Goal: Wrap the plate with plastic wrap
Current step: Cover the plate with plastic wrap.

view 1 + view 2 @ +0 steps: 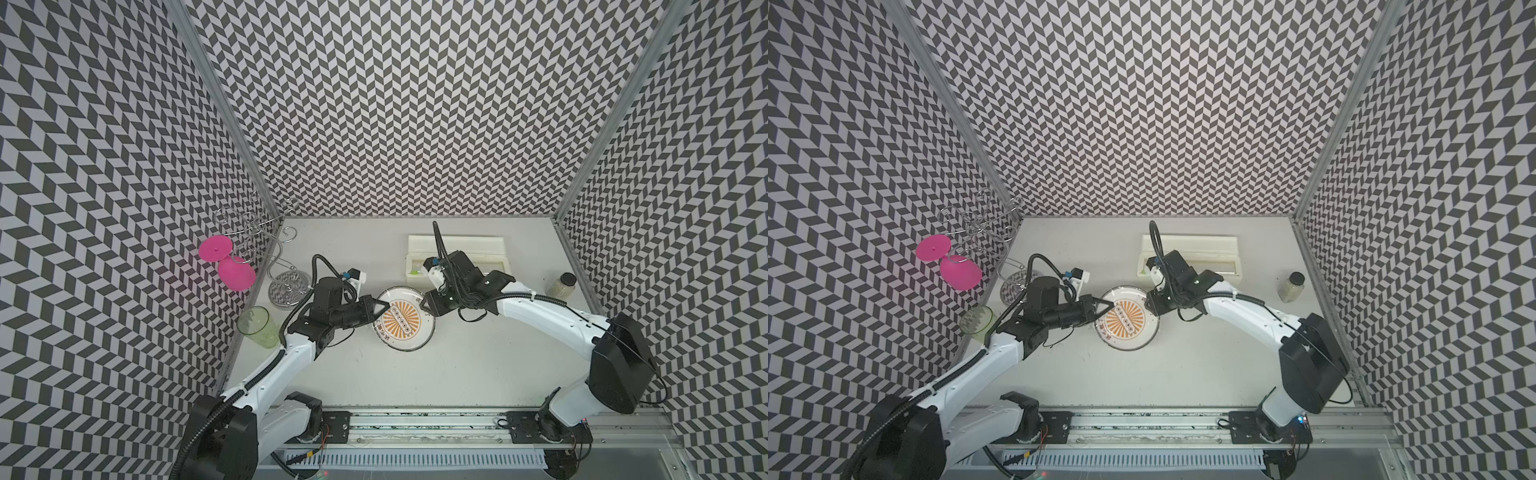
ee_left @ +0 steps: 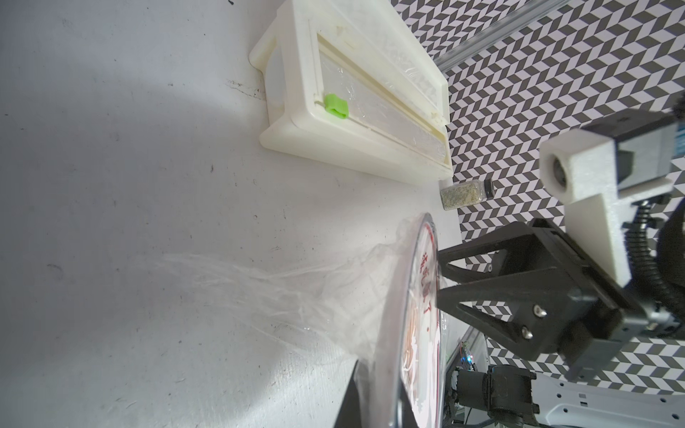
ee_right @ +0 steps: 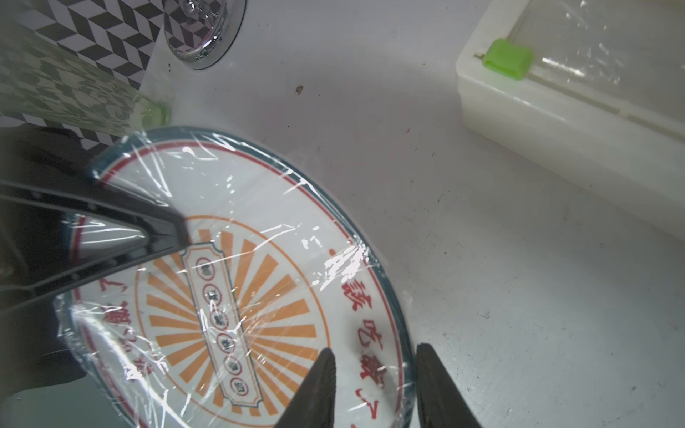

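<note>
Straddling the plate [image 3: 259,241] rim, right end effector [image 3: 376,357] apart; left end effector [image 1: 386,306] together atop.

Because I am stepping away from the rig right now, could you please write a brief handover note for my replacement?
Grippers: left gripper shut at the rim of the plate, what it pinches unclear; right gripper open, fingers either side of the rim.
Things: plate mid-table, before the dispenser box.
Done: plastic wrap covers the plate's face.
Left: tuck the loose film trailing off the rim underneath.
</note>
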Robot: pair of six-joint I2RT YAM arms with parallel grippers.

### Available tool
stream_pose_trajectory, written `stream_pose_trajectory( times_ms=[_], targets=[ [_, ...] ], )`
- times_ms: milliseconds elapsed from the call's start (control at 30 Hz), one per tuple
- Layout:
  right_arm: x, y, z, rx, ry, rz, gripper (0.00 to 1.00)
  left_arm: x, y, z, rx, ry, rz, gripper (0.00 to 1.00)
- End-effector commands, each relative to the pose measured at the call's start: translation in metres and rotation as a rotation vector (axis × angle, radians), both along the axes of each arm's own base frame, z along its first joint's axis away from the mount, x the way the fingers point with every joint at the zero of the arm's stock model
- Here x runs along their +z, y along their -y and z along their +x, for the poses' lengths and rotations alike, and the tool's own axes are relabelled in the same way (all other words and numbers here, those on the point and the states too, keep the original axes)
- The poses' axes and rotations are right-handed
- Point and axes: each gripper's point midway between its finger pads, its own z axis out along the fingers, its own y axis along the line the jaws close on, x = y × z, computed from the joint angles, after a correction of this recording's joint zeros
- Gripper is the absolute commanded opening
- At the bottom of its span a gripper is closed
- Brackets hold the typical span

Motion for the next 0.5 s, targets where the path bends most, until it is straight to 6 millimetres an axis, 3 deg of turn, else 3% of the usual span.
stream_pose_trajectory(
  times_ms=[0,100,300,367,467],
  targets=[
    [0.007,-0.018,-0.014,0.084,-0.035,0.109,0.31,0.021,0.007,0.002,-0.033,0.066,-0.038,0.00],
    [0.014,-0.028,-0.029,0.149,-0.089,0.194,0.31,0.023,0.008,0.002,-0.038,0.071,-0.051,0.00],
    [0.033,-0.032,-0.050,0.233,-0.168,0.379,0.18,0.019,0.009,0.005,-0.036,0.089,-0.066,0.00],
    [0.032,-0.026,-0.050,0.229,-0.170,0.393,0.14,0.015,0.008,0.008,-0.027,0.096,-0.070,0.00],
    [0.016,-0.008,-0.040,0.151,-0.174,0.361,0.11,0.011,0.010,0.014,-0.008,0.122,-0.091,0.00]
  ],
)
